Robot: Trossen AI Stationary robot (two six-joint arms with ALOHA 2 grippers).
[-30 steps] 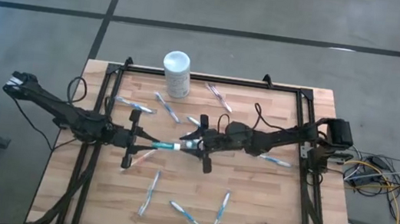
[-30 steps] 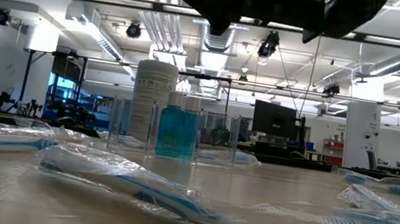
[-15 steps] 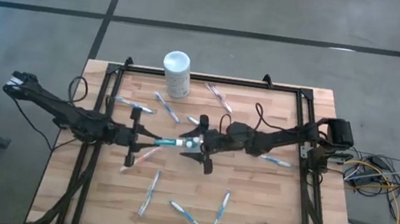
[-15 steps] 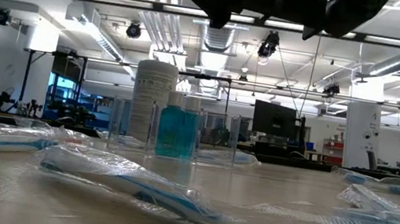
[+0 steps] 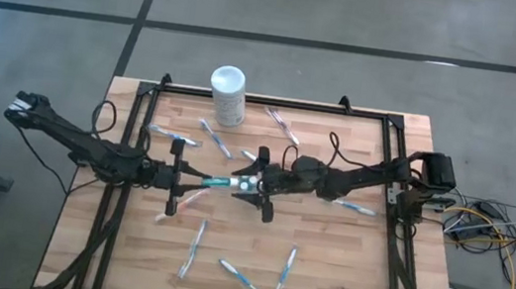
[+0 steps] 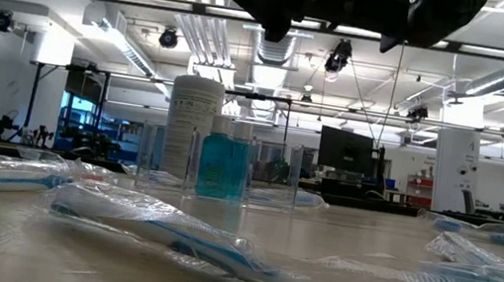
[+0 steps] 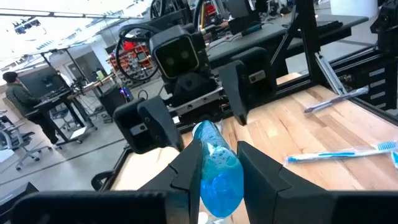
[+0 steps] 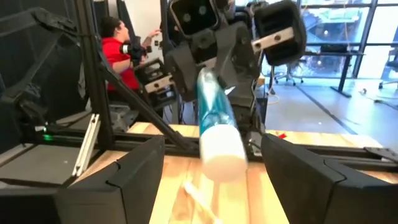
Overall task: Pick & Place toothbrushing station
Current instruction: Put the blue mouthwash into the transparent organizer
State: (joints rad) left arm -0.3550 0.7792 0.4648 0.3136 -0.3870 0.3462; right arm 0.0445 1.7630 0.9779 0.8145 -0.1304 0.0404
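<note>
Two grippers meet at the middle of the high view. My left gripper point(image 5: 177, 176) is clamped on a blue tube point(image 5: 216, 183) lying left to right, its white cap toward my right gripper point(image 5: 251, 186), whose fingers stand wide around that cap without gripping. The station point(image 6: 219, 166) sits low in the middle of the low view, beside the white canister point(image 5: 228, 95). I judge the right arm must take the tube and carry it there.

Canister point(image 5: 228, 95) at the table's point(image 5: 321, 273) back edge, toothbrushes point(image 5: 192, 248) scattered before it
</note>
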